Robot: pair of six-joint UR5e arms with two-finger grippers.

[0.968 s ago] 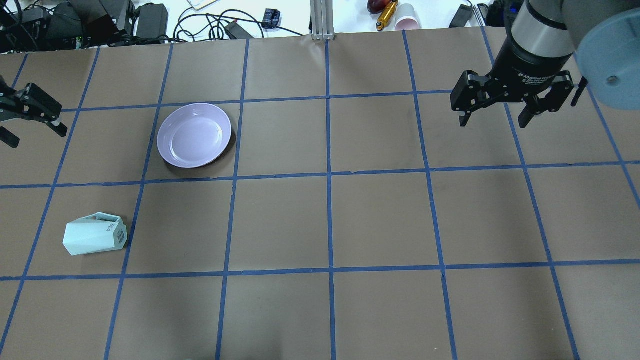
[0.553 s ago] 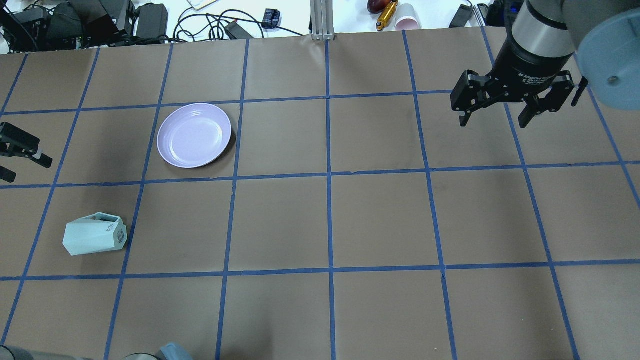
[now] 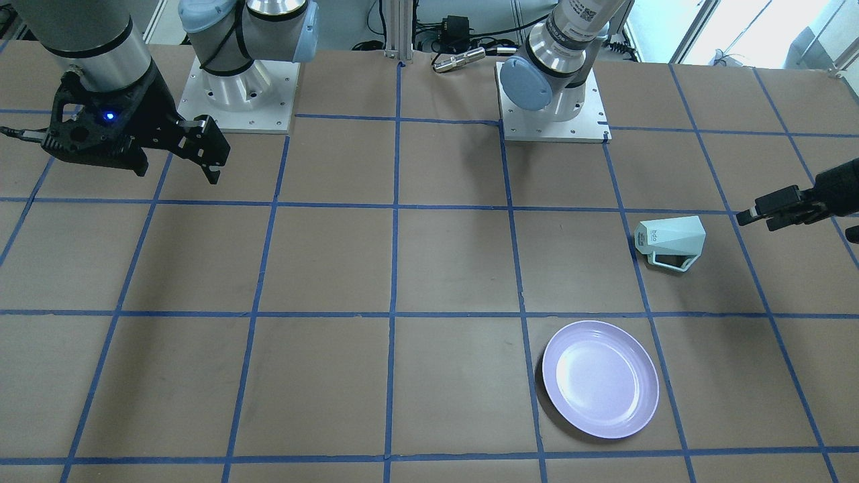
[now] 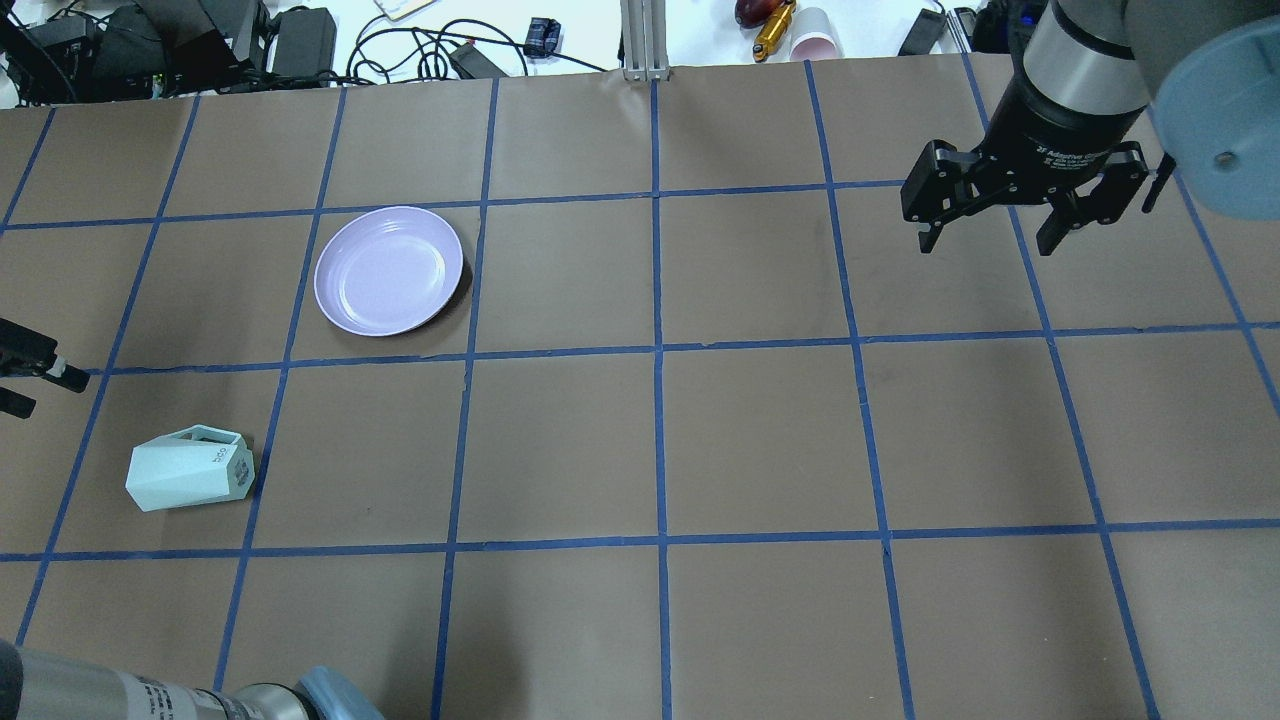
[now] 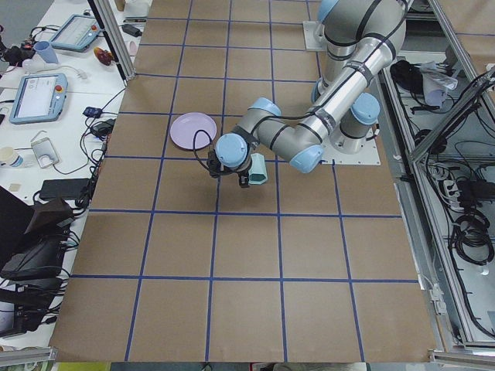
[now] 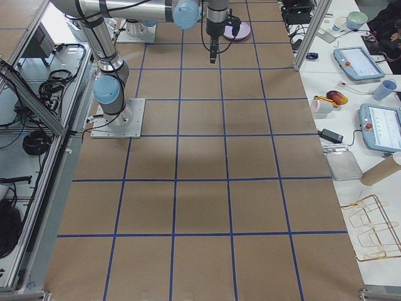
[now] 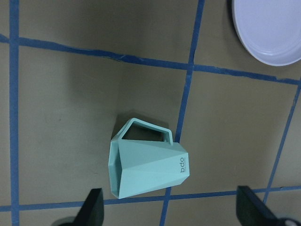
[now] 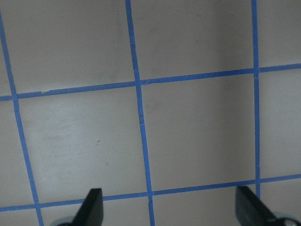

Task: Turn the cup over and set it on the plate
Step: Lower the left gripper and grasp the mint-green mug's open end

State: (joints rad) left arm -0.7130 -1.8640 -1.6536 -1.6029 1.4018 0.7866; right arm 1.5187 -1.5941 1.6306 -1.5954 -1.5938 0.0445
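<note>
The mint-green cup [image 4: 190,478] lies on its side at the near left of the table, handle toward the far side, logo end to the right. It also shows in the front view [image 3: 671,240] and the left wrist view [image 7: 150,169]. The lavender plate [image 4: 389,270] [image 3: 600,378] sits empty farther back, apart from the cup. My left gripper [image 4: 30,385] is open and empty at the left edge, a little beyond the cup; in its wrist view [image 7: 171,213] the cup lies just ahead of the open fingers. My right gripper [image 4: 988,235] hangs open and empty over the far right.
Beyond the table's far edge lies a white bench with cables and power bricks [image 4: 300,35], a pink paper cup [image 4: 815,35] and an aluminium post [image 4: 645,40]. My left arm's elbow [image 4: 150,695] crosses the near-left corner.
My left gripper has moved toward the near side of the table, closer to the cup, and its elbow has come into the overhead view's bottom left. The right arm, cup and plate have not moved.
</note>
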